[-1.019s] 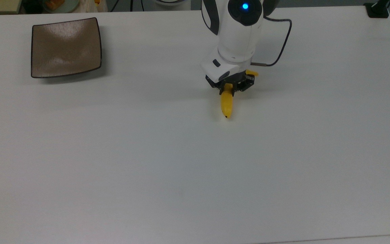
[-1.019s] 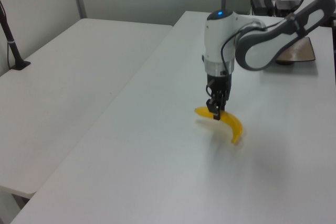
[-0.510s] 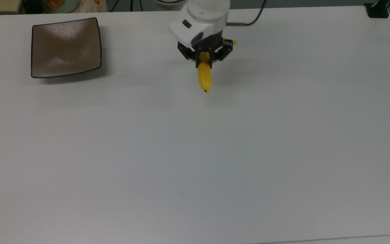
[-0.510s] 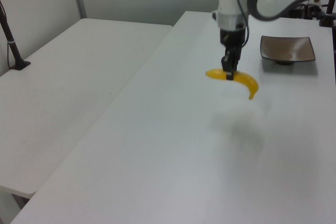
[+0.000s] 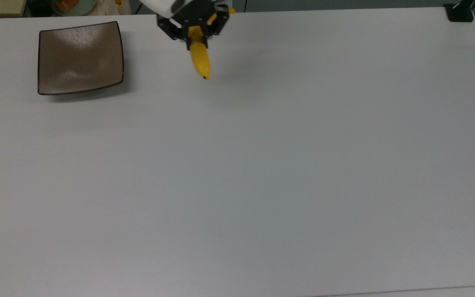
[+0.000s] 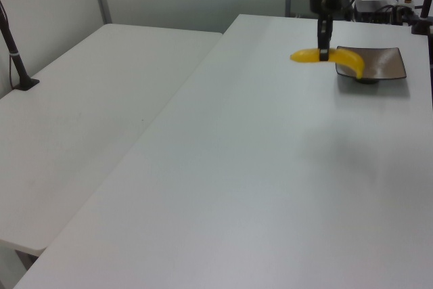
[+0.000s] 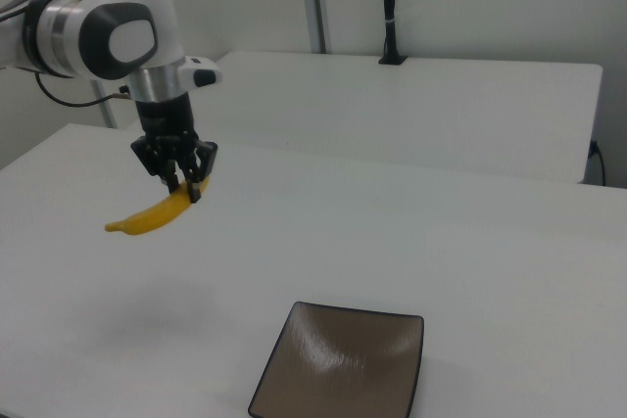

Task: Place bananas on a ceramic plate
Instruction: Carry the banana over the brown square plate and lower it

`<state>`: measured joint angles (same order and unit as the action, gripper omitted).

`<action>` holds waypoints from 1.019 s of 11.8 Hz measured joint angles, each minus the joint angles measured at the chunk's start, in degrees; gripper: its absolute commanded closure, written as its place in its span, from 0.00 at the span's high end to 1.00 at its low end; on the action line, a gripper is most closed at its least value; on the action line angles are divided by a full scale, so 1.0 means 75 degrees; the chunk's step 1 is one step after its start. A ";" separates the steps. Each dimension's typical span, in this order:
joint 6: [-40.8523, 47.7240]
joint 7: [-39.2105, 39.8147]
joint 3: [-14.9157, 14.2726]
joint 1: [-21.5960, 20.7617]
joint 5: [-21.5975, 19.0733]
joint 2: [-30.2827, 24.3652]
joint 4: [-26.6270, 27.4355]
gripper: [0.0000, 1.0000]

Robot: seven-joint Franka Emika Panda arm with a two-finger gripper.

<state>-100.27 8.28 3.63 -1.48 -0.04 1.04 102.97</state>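
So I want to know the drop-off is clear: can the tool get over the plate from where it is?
Probably yes. The tool holds the banana lifted above the table, and nothing stands between it and the bare plate.

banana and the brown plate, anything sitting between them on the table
Nothing: in the top view the white table is bare between the ceramic plate and the banana, which hangs in the shut gripper above the table.

At the top edge of the frame, left of centre, the end effector (image 5: 195,31) grips a yellow banana (image 5: 200,61) by its upper part, its dark tip pointing down the frame. In the upper left a square brown plate (image 5: 80,57) sits bare on the white surface (image 5: 262,165), well apart from the banana.
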 measured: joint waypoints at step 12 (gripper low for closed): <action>-0.0106 0.4568 -0.0070 0.3132 -0.0023 0.0526 0.0106 0.00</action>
<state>-101.06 42.54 3.11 22.01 -0.21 4.98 103.76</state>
